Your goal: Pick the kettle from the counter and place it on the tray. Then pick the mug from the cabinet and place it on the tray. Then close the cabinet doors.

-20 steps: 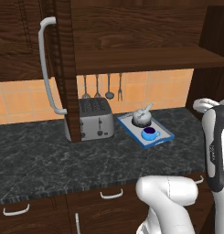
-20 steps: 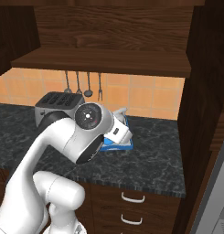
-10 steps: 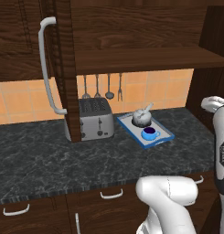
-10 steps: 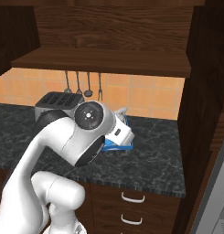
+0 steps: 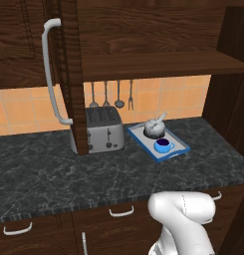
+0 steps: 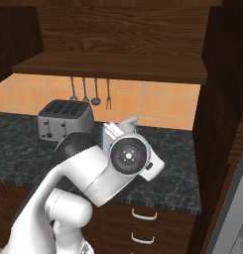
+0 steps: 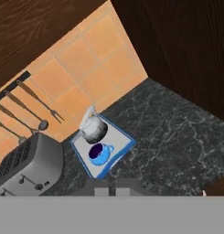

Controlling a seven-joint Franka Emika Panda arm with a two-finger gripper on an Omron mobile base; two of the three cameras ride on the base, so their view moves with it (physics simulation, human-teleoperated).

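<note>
Claw (image 7: 112, 188) shut, empty; kettle (image 5: 155, 128), mug (image 5: 162, 146) on tray (image 5: 138, 136).

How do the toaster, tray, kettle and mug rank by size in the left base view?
Largest to smallest:
1. toaster
2. tray, with a similar footprint but flat
3. kettle
4. mug
All sit close together, so camera distance hardly matters.

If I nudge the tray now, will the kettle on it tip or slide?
Probably slide, not tip: the kettle looks squat and broad-based. Its smooth metal on the tray's flat surface suggests little grip. The mug close beside it could get bumped.
</note>
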